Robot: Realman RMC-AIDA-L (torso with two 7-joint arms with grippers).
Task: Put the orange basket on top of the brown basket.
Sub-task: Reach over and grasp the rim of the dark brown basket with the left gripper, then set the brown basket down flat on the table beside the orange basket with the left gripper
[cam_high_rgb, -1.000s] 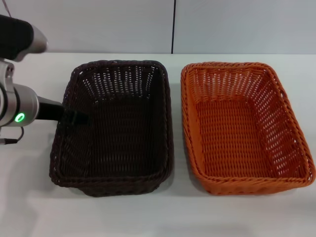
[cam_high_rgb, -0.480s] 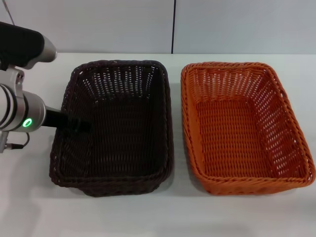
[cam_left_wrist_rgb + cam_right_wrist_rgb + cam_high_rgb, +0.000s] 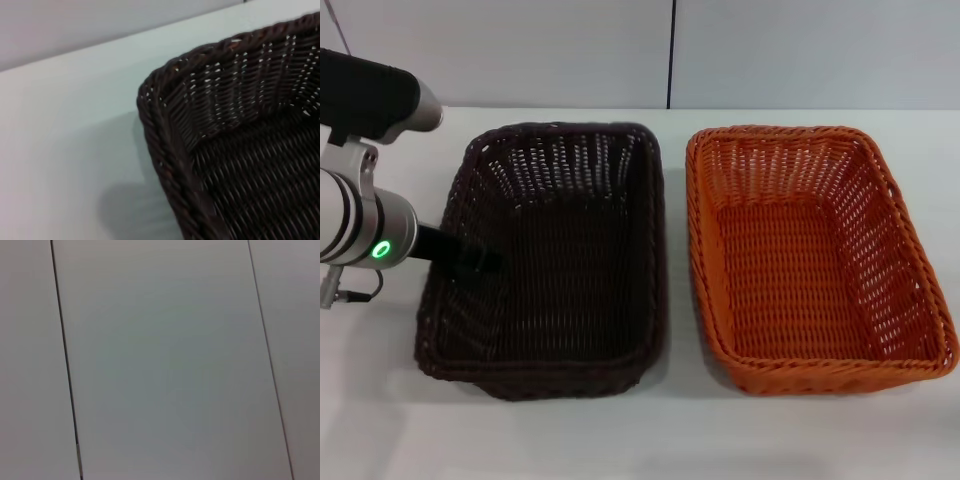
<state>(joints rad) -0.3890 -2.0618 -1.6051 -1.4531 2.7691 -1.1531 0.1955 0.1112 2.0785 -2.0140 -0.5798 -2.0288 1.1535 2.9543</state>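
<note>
The brown basket (image 3: pixel 565 290) stands left of centre on the white table, with the orange basket (image 3: pixel 800 260) beside it on the right, apart by a narrow gap. My left gripper (image 3: pixel 472 256) reaches in from the left and is closing on the brown basket's left wall, one dark finger showing inside the rim. The left wrist view shows a corner of the brown basket (image 3: pixel 165 125) from close up, with its braided rim and open weave. Both baskets are empty. My right gripper is out of view; its wrist view shows only grey wall panels.
The white table (image 3: pixel 640 440) runs past both baskets to the front and sides. A grey panelled wall (image 3: pixel 670 50) stands behind the table's far edge. The left arm's silver body (image 3: pixel 360 230), with a green light, is left of the brown basket.
My left arm has moved a little right and down along the brown basket's left wall. That basket's near left corner has shifted slightly left. The orange basket has not moved.
</note>
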